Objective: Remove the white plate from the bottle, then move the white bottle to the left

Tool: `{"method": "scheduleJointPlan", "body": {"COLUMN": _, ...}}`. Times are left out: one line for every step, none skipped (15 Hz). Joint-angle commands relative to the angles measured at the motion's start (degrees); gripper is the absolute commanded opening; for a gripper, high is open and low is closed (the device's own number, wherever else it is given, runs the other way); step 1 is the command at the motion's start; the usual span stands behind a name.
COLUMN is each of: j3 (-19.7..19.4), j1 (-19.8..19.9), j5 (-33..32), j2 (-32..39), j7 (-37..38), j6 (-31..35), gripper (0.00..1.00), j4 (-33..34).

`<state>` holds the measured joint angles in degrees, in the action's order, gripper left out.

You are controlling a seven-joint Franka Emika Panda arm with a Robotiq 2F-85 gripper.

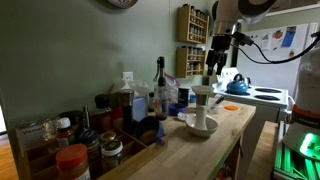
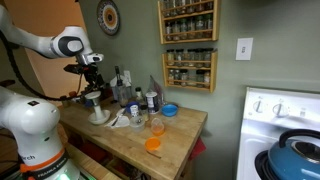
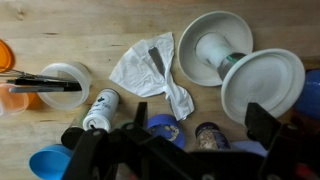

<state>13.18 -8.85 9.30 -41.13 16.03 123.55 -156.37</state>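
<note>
I hold the tool [image 1: 211, 72] wide open and empty just above the white plate [image 1: 203, 91], which caps the white bottle [image 1: 203, 108] standing in a shallow white bowl [image 1: 212, 128] on the tabletop [image 1: 236, 118], so I judge the plate must come off first.

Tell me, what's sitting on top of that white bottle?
A small white plate rests on the white bottle, which stands in a shallow bowl. The plate hides the bottle's top.

The grey-green wall [image 2: 135, 45] holds two wooden spice racks [image 2: 189, 68] at 12 o'clock and a switch [image 2: 244, 49] at 2 o'clock. A white stove [image 2: 275, 108] stands at 4 o'clock beside the wooden surface [image 2: 185, 126].
</note>
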Motion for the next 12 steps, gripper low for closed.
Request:
{"method": "scheduleJointPlan", "body": {"j3": -1.4, "j1": -2.0, "j5": 2.8, "j2": 2.6, "j7": -1.8, "j6": -0.2, "gripper": 1.00, "j4": 0.6}}
{"method": "scheduleJointPlan", "body": {"j3": -1.4, "j1": -2.2, "j5": 3.2, "j2": 3.1, "j7": -1.9, "j6": -0.1, "gripper": 1.00, "j4": 0.6}}
{"method": "scheduleJointPlan", "body": {"j3": -1.2, "j1": -2.5, "j5": 3.4, "j2": 3.6, "j7": -2.0, "j6": 0.1, "gripper": 1.00, "j4": 0.7}}
{"method": "scheduleJointPlan", "body": {"j3": -1.1, "j1": -2.8, "j5": 3.8, "j2": 4.2, "j7": -2.1, "j6": 0.3, "gripper": 1.00, "j4": 0.8}}
{"method": "scheduleJointPlan", "body": {"j3": -1.3, "j1": -3.4, "j5": 4.6, "j2": 4.8, "j7": -2.8, "j6": 1.0, "gripper": 1.00, "j4": 0.8}}
{"method": "scheduleJointPlan", "body": {"j3": -1.4, "j1": -3.8, "j5": 5.2, "j2": 5.3, "j7": -3.2, "j6": 1.2, "gripper": 1.00, "j4": 0.9}}
{"method": "scheduleJointPlan", "body": {"j3": -1.7, "j1": -4.5, "j5": 6.4, "j2": 5.9, "j7": -4.0, "j6": 1.5, "gripper": 1.00, "j4": 1.0}}
{"method": "scheduleJointPlan", "body": {"j3": -1.7, "j1": -4.8, "j5": 7.0, "j2": 6.5, "j7": -4.2, "j6": 1.7, "gripper": 1.00, "j4": 1.2}}
{"method": "scheduleJointPlan", "body": {"j3": -1.7, "j1": -5.0, "j5": 7.5, "j2": 7.0, "j7": -4.5, "j6": 1.9, "gripper": 1.00, "j4": 1.2}}
{"method": "scheduleJointPlan", "body": {"j3": -2.1, "j1": -5.4, "j5": 8.3, "j2": 7.3, "j7": -5.3, "j6": 2.1, "gripper": 1.00, "j4": 1.3}}
{"method": "scheduleJointPlan", "body": {"j3": -2.1, "j1": -5.5, "j5": 8.7, "j2": 7.7, "j7": -5.5, "j6": 2.4, "gripper": 1.00, "j4": 1.3}}
{"method": "scheduleJointPlan", "body": {"j3": -2.5, "j1": -5.7, "j5": 9.4, "j2": 8.1, "j7": -6.2, "j6": 2.6, "gripper": 1.00, "j4": 1.3}}
